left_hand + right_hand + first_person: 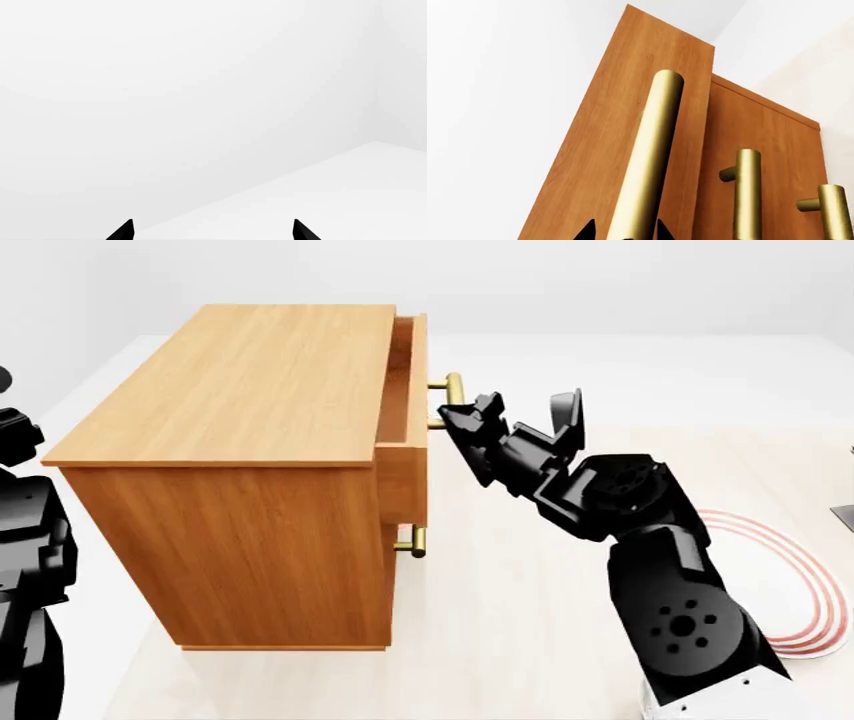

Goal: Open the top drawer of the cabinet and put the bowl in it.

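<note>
The orange-brown cabinet (254, 380) stands left of centre in the head view. Its top drawer (403, 465) is pulled out a little way, leaving a narrow gap under the cabinet top. My right gripper (461, 420) is shut on that drawer's brass bar handle (451, 398). The right wrist view shows the handle (650, 160) running between the two black fingertips of the right gripper (624, 232), in front of the drawer front (600, 165). My left gripper (212, 230) is open with nothing between its fingers, facing a white wall. The bowl is mostly hidden by my right arm at the bottom edge of the head view.
The two lower drawers are closed, and their brass handles (747, 195) (834, 210) lie beside the top one. A flat red-ringed white plate (801, 590) lies at the right edge of the head view. My left arm (27, 570) hangs at the cabinet's left side.
</note>
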